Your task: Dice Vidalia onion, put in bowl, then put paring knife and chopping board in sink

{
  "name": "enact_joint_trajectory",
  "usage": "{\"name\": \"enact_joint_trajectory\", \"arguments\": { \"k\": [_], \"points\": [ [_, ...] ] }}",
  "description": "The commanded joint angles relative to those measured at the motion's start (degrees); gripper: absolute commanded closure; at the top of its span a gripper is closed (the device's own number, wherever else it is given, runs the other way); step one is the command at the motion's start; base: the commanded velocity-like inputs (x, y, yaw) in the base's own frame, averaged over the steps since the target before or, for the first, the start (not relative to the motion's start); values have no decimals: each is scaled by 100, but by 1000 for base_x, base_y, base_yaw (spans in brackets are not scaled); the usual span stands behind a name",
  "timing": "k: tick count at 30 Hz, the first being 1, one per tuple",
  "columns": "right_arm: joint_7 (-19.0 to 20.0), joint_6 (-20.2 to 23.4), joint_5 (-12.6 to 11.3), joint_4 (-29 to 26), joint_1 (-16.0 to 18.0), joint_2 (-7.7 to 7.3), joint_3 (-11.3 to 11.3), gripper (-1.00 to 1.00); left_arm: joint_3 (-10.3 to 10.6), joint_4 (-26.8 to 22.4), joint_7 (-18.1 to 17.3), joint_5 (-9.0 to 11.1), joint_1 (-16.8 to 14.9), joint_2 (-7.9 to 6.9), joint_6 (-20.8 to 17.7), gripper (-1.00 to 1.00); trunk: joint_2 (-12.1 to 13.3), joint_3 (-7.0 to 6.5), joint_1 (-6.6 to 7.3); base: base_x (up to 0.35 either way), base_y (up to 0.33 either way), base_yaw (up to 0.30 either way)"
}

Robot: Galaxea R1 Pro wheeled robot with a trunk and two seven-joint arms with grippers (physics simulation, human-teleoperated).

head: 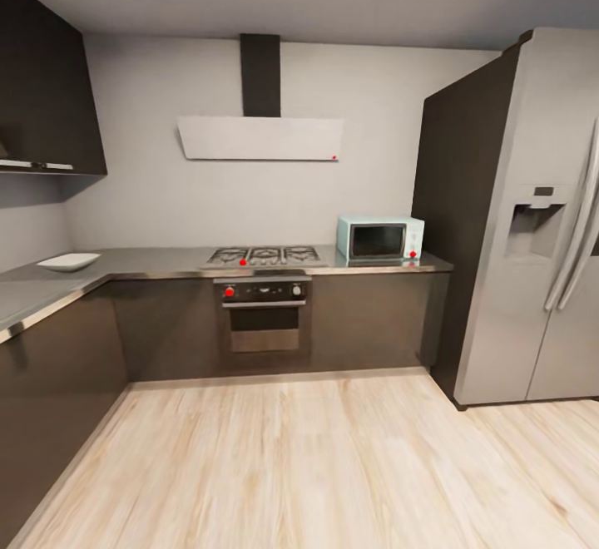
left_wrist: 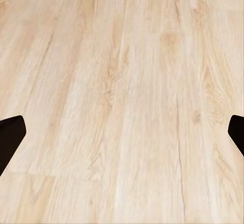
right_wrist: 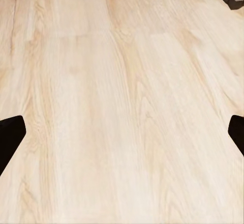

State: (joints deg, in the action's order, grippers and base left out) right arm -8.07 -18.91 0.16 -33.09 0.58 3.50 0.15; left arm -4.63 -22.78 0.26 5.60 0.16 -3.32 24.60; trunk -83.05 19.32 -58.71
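bowl (head: 68, 262) at 9 o'clock on countertop (head: 158, 262) | microwave (head: 380, 239) at 1 | fridge (head: 532, 225) at 3 | left gripper (left_wrist: 122, 137) and right gripper (right_wrist: 122, 137) both spread wide over bare floor (head: 316, 466)

The kitchen is evenly and softly lit, with no hard shadows cast. Wide-angle bending is seen at the refrigerator (head: 532, 216). Slight softness is noted throughout; the wooden floor (left_wrist: 122, 81) is rendered bright, without glare.

Home kitchen, prob.: hob (head: 263, 255), oven (head: 263, 314), microwave (head: 380, 239), fridge (head: 532, 225).
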Motion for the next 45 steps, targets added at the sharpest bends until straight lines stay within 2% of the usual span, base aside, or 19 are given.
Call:
{"name": "enact_joint_trajectory", "arguments": {
  "k": [1,12,36,45],
  "points": [
    [-19,-16,2,4,3,3,2,-100,20,-7,1,56,2,-2,8,-100,-3,5,-2,87,-28,0],
    [-27,-16,2,4,3,10,2,-100,23,-7,1,56,2,-2,10,-100,-3,5,-2,24,-8,88],
    [-28,-16,2,4,3,5,-5,-100,23,-7,1,56,2,-2,10,-100,-3,5,-2,0,0,272],
    [-28,-16,2,4,3,10,-6,-100,23,-7,1,56,2,-2,10,-100,-3,5,-2,72,-104,278]
  ]
}}
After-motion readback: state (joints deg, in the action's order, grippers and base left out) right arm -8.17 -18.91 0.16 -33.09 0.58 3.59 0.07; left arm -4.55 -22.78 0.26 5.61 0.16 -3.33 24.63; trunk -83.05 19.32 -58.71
